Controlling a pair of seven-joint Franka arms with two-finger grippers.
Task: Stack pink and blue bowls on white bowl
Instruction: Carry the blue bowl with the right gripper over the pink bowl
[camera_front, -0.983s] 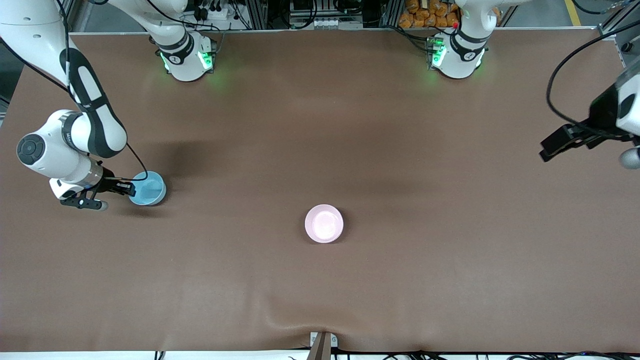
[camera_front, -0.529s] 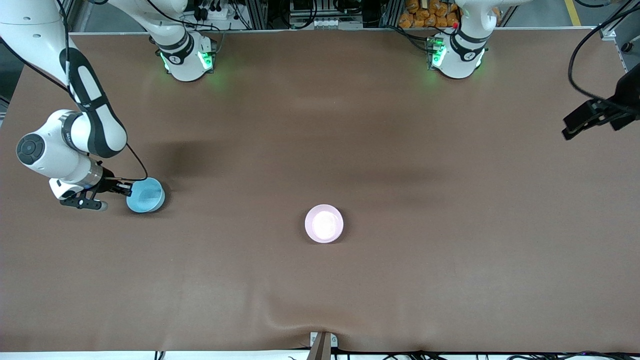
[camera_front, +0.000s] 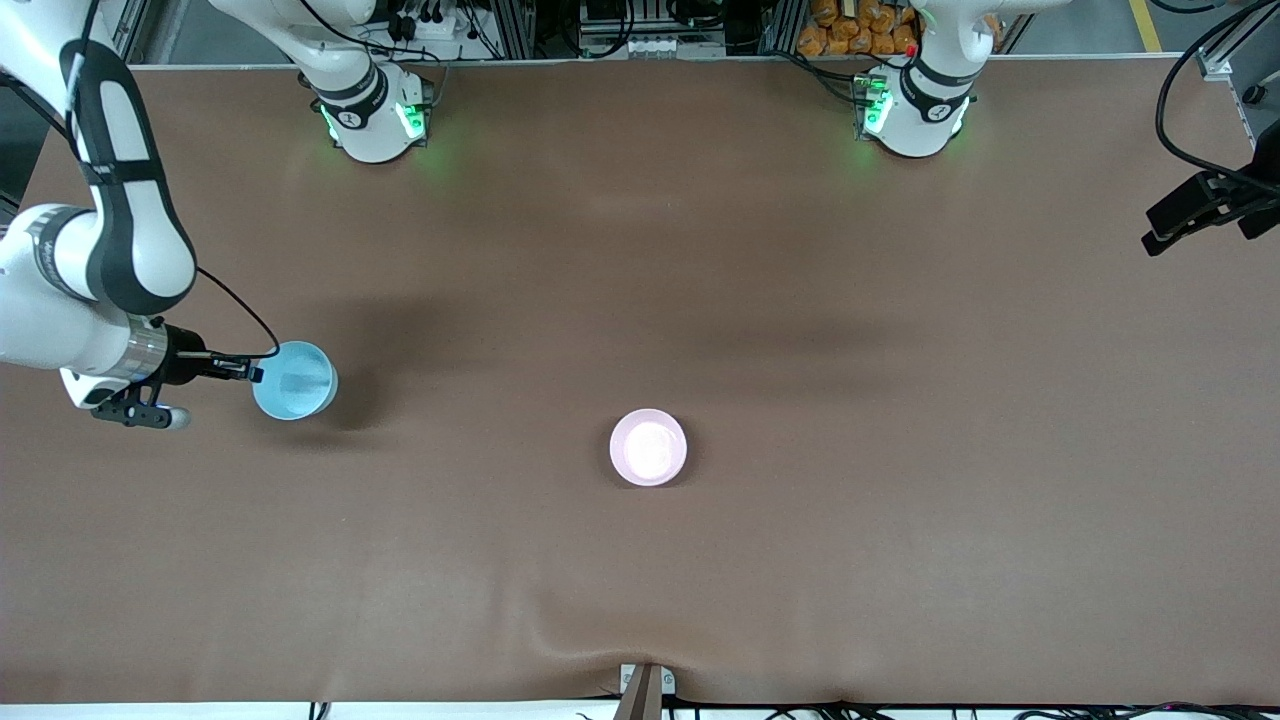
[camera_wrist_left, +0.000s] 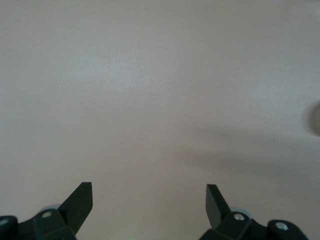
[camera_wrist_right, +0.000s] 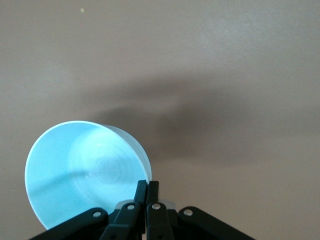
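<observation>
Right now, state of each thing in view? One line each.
blue bowl: pinched at the rim by the right gripper, tilted, lifted off the table at the right arm's end
pink bowl: upright on the table, mid-table, untouched; whether a white bowl sits under it cannot be told
right gripper: shut on the blue bowl's rim
left gripper: open, empty, waiting over bare table at the left arm's end

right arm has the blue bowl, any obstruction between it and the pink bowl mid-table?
Probably clear. The right gripper is shut on the blue bowl's rim, over its own end of the table. Only bare tabletop lies between it and the pink bowl. The left gripper waits open at its own end.
</observation>
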